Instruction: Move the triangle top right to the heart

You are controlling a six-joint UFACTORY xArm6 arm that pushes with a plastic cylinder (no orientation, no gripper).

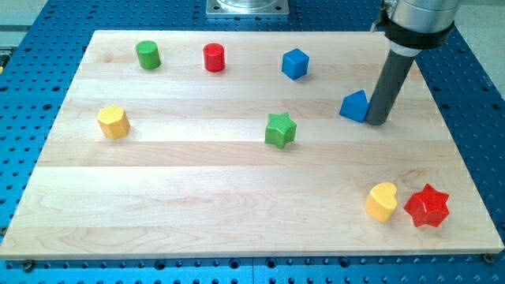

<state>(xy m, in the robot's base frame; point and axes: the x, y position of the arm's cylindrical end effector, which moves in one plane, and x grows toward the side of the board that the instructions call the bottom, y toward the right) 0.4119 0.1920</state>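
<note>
The wooden desk (197, 189) filled most of the frame, resting on a blue perforated base (31, 47), and it carried eight small blocks in all. My rod (392, 79) came down from the upper right of the frame, and my tip (376, 122) stood on the desk, touching the right side of the blue triangle (355, 106). No claw was fitted to the arm; there was only the rod, so nothing was open, closed or gripping.

Counted by colour, there were two blue blocks, two green, two yellow and two red.

Blue, two: the blue triangle at the right of centre, and a blue cube (294, 63) near the top middle. Green, two: a green star (280, 129) at the centre and a green cylinder (147, 54) at the upper left. Red, two: a red cylinder (214, 57) just right of the green one, and a red star (427, 206) at the lower right. Yellow, two: a yellow heart (382, 201) just left of the red star, and a yellow hexagon-like block (114, 121) at the left. That made eight blocks.

The blue triangle lay well apart from the yellow heart, above it in the frame.
</note>
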